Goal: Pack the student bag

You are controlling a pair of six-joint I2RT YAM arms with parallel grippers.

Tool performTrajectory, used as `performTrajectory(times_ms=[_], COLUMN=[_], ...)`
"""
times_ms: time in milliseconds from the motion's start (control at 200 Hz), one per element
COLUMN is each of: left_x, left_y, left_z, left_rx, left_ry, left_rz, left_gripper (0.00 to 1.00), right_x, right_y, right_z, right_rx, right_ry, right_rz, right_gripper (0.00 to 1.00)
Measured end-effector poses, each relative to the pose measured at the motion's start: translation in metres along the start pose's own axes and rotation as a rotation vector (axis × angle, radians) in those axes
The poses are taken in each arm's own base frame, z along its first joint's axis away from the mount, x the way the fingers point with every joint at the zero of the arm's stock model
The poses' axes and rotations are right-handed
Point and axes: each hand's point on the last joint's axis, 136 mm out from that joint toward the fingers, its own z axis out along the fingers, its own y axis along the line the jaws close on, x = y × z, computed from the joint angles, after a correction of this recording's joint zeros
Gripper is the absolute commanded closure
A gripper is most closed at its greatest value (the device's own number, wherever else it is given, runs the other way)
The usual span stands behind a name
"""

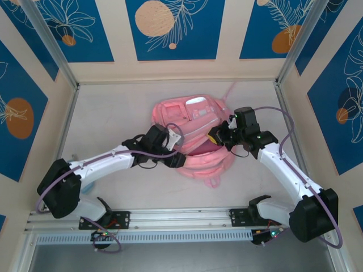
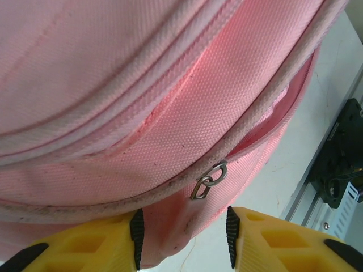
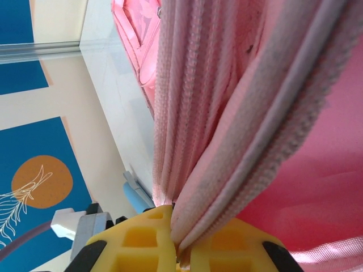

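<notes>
The student bag [image 1: 195, 113], a soft pink backpack, lies in the middle of the table with its main zip partly open and a darker pink inside [image 1: 205, 149] showing. My left gripper [image 1: 177, 159] is at the bag's near left side. In the left wrist view the left gripper [image 2: 184, 238] stands open, with the pink zip pull tab [image 2: 181, 226] hanging from a metal ring [image 2: 210, 180] between the black pads. My right gripper [image 1: 219, 137] is at the bag's right side. In the right wrist view the right gripper [image 3: 184, 249] is shut on the bag's zip edge [image 3: 227, 170].
An aluminium rail [image 1: 181, 218] carrying both arm bases runs along the near table edge, and its black mount [image 2: 340, 164] sits close to the bag's lower corner. Cream walls with blue panels [image 1: 176, 28] enclose the table. A light blue object [image 3: 136, 199] lies to the left of the bag.
</notes>
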Motion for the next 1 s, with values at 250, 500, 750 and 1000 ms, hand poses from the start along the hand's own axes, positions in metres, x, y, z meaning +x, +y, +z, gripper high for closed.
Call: performTrajectory(times_ms=[250,500,750,1000], left_x=[0.000,0.001,0.009,0.006], left_y=[0.001,0.007,0.031,0.061], left_z=[0.004,-0.006,-0.023,-0.034], left_rx=[-0.013,-0.085,-0.238,-0.353], left_ry=[-0.002,-0.017,-0.003,0.000], left_rz=[0.005,0.035,0.053,0.042], left_gripper=[0.97,1.00,1.00,1.00], right_x=[0.000,-0.002,-0.005,-0.003], right_y=[0.000,-0.007,-0.012,-0.017], right_z=[0.000,-0.002,-0.008,-0.008], right_rx=[0.000,0.039,0.087,0.107], right_ry=[0.000,-0.017,-0.045,-0.039], right_rz=[0.000,0.010,0.008,0.009], right_gripper=[1.00,1.00,1.00,1.00])
